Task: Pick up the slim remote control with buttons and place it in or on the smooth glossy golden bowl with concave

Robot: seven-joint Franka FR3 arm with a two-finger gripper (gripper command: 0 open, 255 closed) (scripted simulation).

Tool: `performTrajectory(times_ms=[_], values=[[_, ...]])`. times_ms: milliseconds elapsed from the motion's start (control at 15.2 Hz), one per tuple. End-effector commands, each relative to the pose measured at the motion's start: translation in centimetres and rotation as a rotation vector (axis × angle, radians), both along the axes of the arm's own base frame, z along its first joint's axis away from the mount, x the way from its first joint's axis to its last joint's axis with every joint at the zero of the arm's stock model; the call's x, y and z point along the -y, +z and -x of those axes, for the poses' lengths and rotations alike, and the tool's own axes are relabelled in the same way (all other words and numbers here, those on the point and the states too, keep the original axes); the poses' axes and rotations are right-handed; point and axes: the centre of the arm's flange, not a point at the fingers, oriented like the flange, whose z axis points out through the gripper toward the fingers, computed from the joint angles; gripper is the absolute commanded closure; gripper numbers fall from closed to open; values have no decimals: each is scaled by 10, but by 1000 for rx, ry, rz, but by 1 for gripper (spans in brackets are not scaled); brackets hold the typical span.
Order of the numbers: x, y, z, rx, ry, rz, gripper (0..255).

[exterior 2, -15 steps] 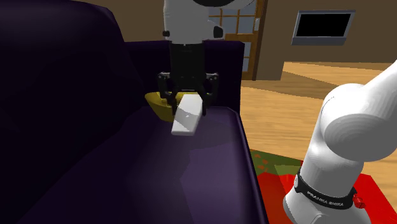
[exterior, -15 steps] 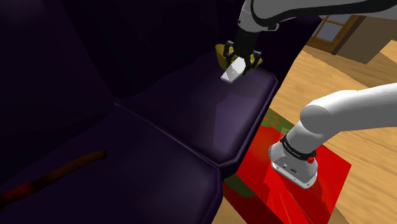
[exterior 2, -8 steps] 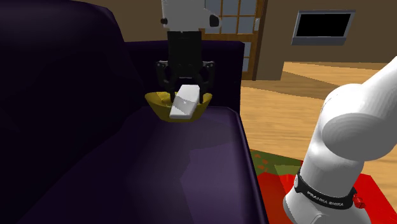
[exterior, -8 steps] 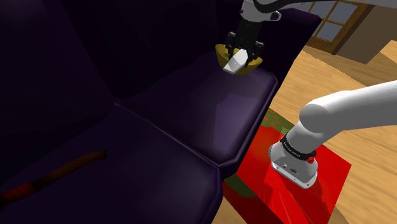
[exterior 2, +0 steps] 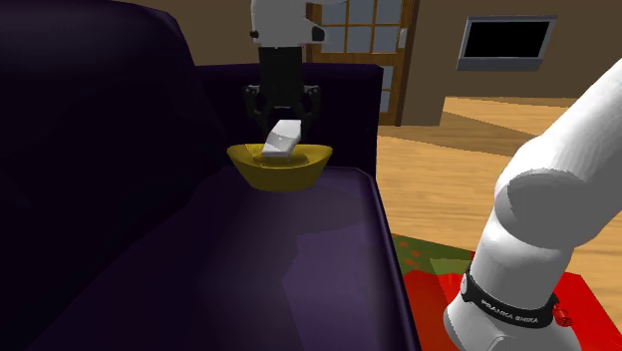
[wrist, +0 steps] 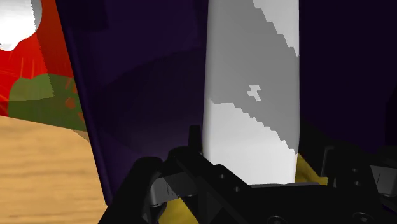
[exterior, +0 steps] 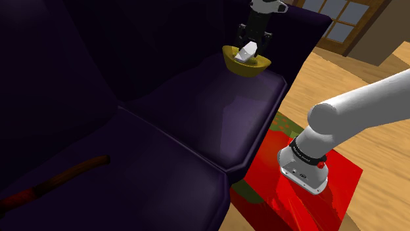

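Presently, a dark purple sofa (exterior: 197,111) forms the work surface. The white arm (exterior: 358,108) reaches across its seat cushion to the far corner. There a golden bowl (exterior 2: 280,170) sits on the cushion, close to the armrest. A plain white remote (exterior 2: 282,139) hangs tilted directly over the bowl, its lower end at about rim level. The black jaws clasp the remote's upper end between them.

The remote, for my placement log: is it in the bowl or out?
Out: the remote slants with its lower end over the bowl, upper end clasped by the hand above it.
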Motion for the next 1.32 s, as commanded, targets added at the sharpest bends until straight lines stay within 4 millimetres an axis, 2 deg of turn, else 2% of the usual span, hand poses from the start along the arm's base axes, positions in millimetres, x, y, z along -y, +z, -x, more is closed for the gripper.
performTrajectory(times_ms=[0,594,1254], values=[[25,2,-15,0,1,1,255],[124,3,-80,0,1,1,255],[124,-50,-80,0,1,1,255]])
